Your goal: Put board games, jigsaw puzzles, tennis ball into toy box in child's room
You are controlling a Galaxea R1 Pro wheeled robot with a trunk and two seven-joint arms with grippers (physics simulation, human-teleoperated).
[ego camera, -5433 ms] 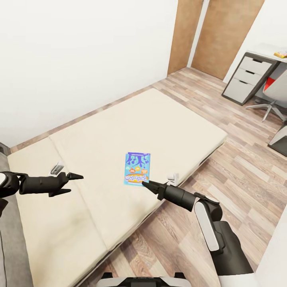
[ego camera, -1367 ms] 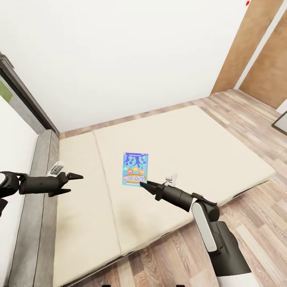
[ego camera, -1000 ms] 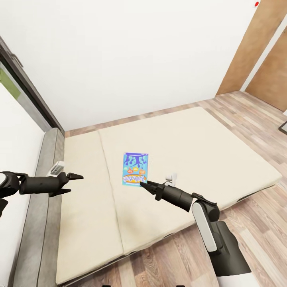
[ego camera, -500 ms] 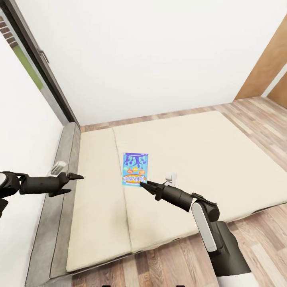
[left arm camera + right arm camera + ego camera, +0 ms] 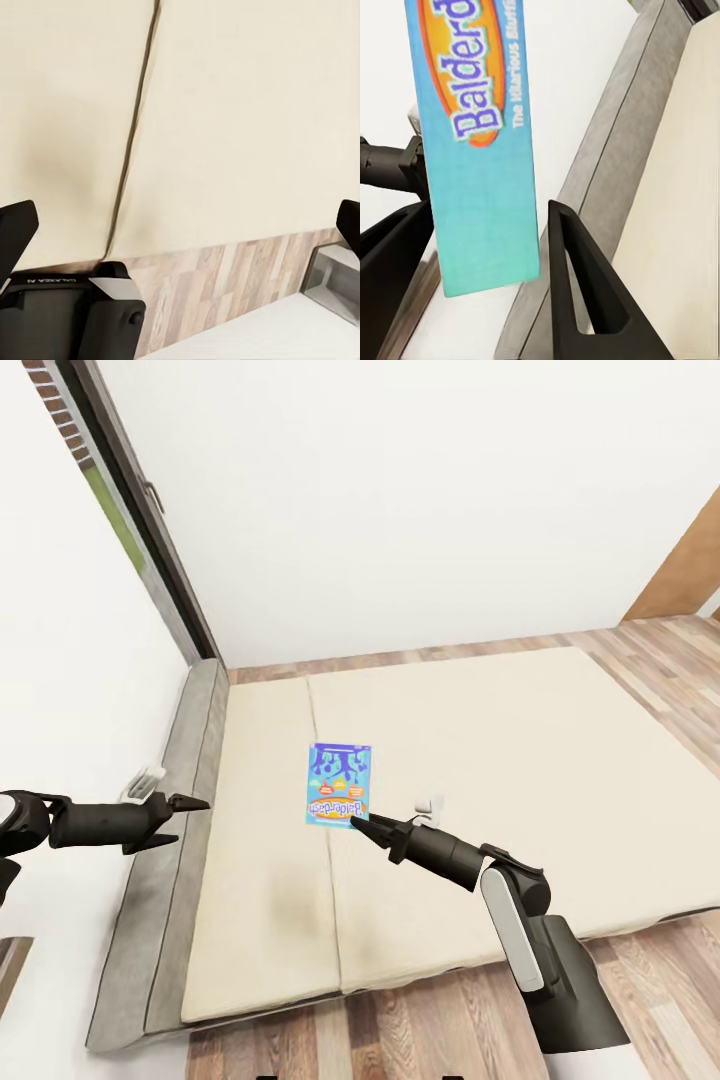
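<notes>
The small blue board game (image 5: 339, 785) is pinched by its lower edge between the fingers of the right gripper (image 5: 358, 823), which is clamped on it and holds it up above the bed (image 5: 520, 760). In the right wrist view the same box (image 5: 480, 142) stands between the two dark fingers (image 5: 577, 292), its face showing an orange patch with "Balderd…" in blue letters; one finger stands to the left of the printed face and the other to its right. Beyond the gripper's tip the cream mattress spreads out, with its lengthwise seam (image 5: 325, 830) passing just under the held box. The right arm (image 5: 520, 930) reaches in from the near side over the wood-plank floor (image 5: 640, 1000). Well apart from the right gripper, out to its left, the left gripper (image 5: 185, 812) hangs over the grey bed frame (image 5: 165, 880), its two pointed fingers spread and nothing between them; the left wrist view looks down on the mattress (image 5: 247, 120), the seam and a strip of floor planks (image 5: 225, 285). Behind the bed rises a plain white wall (image 5: 420, 510), with a dark window frame (image 5: 140, 510) at its left end.
</notes>
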